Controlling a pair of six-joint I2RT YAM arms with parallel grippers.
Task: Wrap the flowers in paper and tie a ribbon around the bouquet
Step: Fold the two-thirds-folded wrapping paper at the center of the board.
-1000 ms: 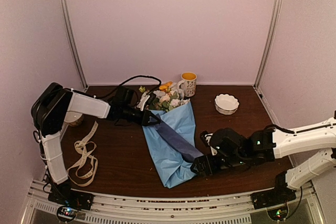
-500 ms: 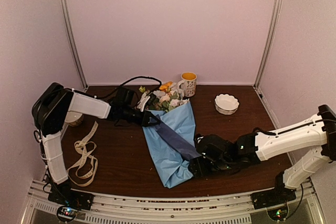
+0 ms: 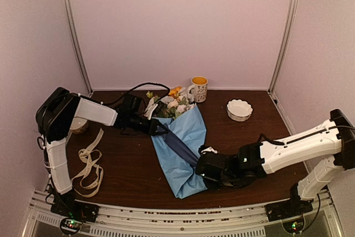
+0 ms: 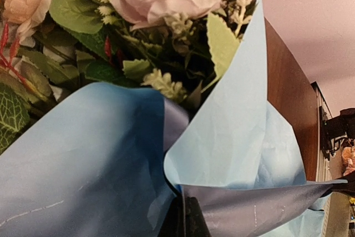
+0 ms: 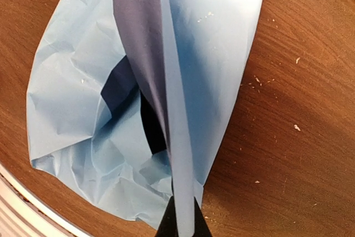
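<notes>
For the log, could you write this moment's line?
left fingers shut on paper | right fingers shut on paper | ribbon untouched

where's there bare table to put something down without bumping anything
Two bare wood patches: between the ribbon and the paper, and between the paper's right edge and the white bowl, beyond the right arm. Crowded at back centre: flowers, mug and the left gripper pinching the paper.
</notes>
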